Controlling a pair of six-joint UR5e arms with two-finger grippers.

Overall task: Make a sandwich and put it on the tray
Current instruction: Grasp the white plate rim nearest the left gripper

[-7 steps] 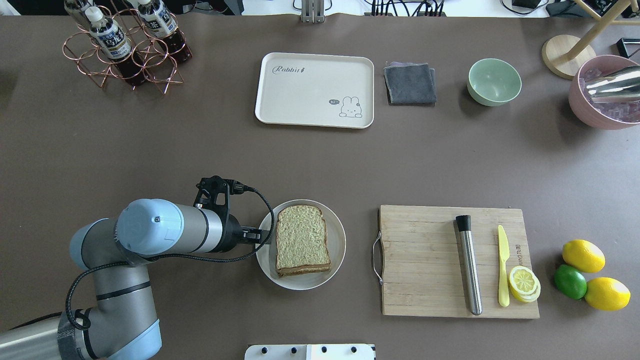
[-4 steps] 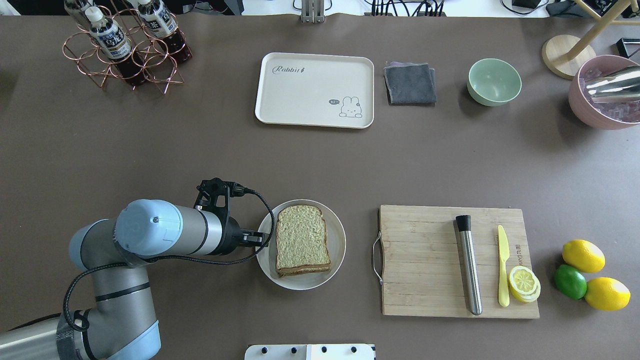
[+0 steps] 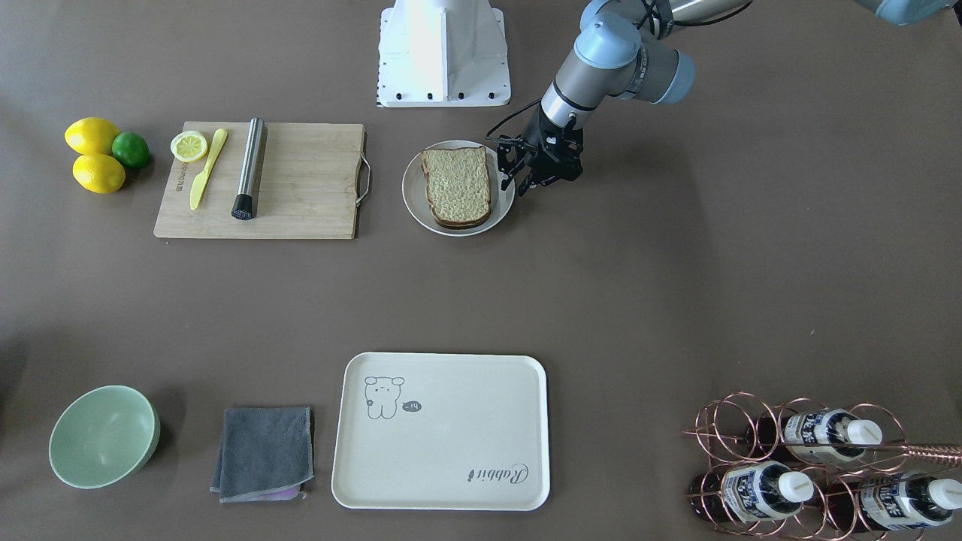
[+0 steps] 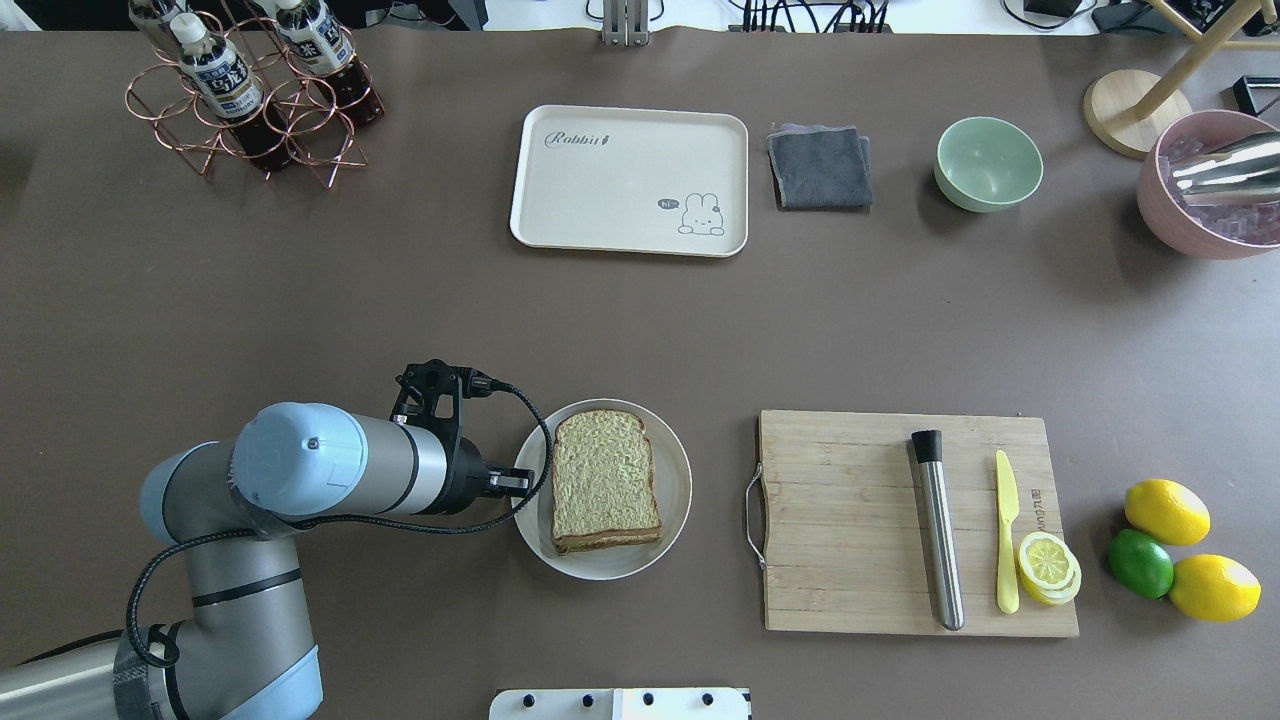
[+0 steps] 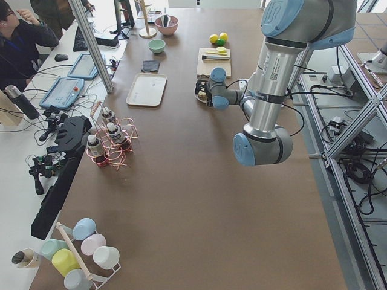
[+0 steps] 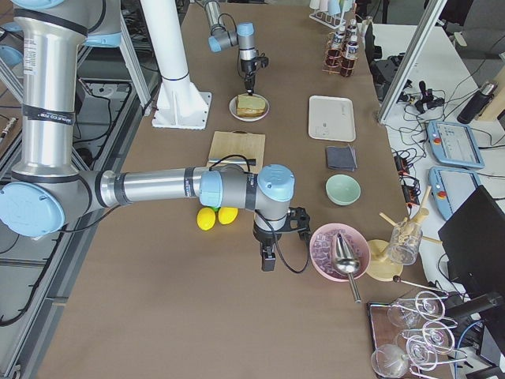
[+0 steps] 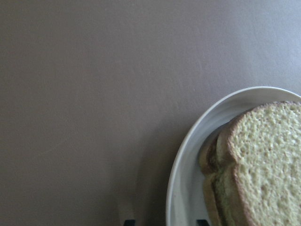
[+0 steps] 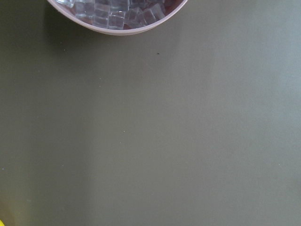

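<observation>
The sandwich (image 4: 605,480), two brown-crusted bread slices stacked, lies on its round white plate (image 4: 675,490) at the table's near middle; the egg is hidden between the slices. My left gripper (image 4: 520,482) is closing at the plate's left rim. In the left wrist view its dark fingertips (image 7: 128,221) stand either side of the plate's rim (image 7: 183,179), beside the sandwich (image 7: 263,160). The cream tray (image 4: 620,190) sits empty at the far middle. My right gripper (image 6: 268,263) hangs over bare table near the pink bowl; I cannot tell if it is open.
A wooden cutting board (image 4: 850,520) right of the plate holds a steel muddler (image 4: 938,530), a yellow knife (image 4: 1005,530) and lemon slices (image 4: 1047,565). Lemons and a lime (image 4: 1165,510) lie beyond. Grey cloth (image 4: 820,167), green bowl (image 4: 988,163), pink ice bowl (image 4: 1210,190), bottle rack (image 4: 250,90) line the far side.
My left gripper has shifted slightly toward the near side along the plate's left rim. The plate and sandwich have not moved.
</observation>
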